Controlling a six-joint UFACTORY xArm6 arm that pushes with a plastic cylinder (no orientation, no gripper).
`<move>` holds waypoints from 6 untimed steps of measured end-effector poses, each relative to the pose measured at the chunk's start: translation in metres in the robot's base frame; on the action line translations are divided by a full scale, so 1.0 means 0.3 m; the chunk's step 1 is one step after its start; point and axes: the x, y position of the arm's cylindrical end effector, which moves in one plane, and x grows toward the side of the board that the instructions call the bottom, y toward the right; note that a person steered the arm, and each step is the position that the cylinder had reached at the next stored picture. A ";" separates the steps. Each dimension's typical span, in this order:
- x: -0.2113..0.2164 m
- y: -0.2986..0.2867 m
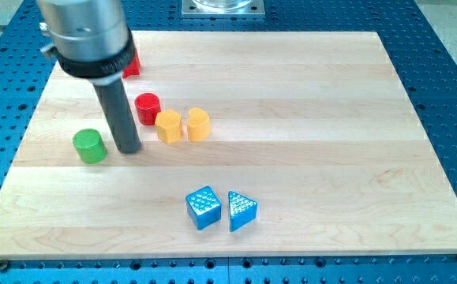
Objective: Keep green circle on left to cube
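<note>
Tip: my tip (129, 149) sits down on the wooden board (307, 118), and it is a bare rod, so there are no jaws to spread or pinch with; it only pushes.
Green circle: the green circle (90, 146) stands just beside the tip, on the view's left of it, with a thin gap showing, so I judge them apart, not touching.
Cube: the blue cube (204, 207) lies well apart from the circle, toward the view's bottom and right, with a blue triangle (241, 211) just beside it on its right.
Key relation: the tip stands between the circle and the cube, on the circle's right side. That is the side the cube lies on, so a push from here would send the circle further left, away from the cube.
Call: the circle already lies left of the cube, but far up the board. To bring it close alongside, I judge the tip needs to get round to the circle's upper left.
Neighbours: a red cylinder (147, 108) and two yellow blocks (168, 125) (198, 124) sit just right of the rod, and another red block (132, 63) is half hidden behind the arm.
Risk: swinging wide right could clip that red cylinder.
</note>
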 end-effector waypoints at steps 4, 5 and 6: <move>0.171 -0.272; 0.031 -0.290; 0.093 -0.472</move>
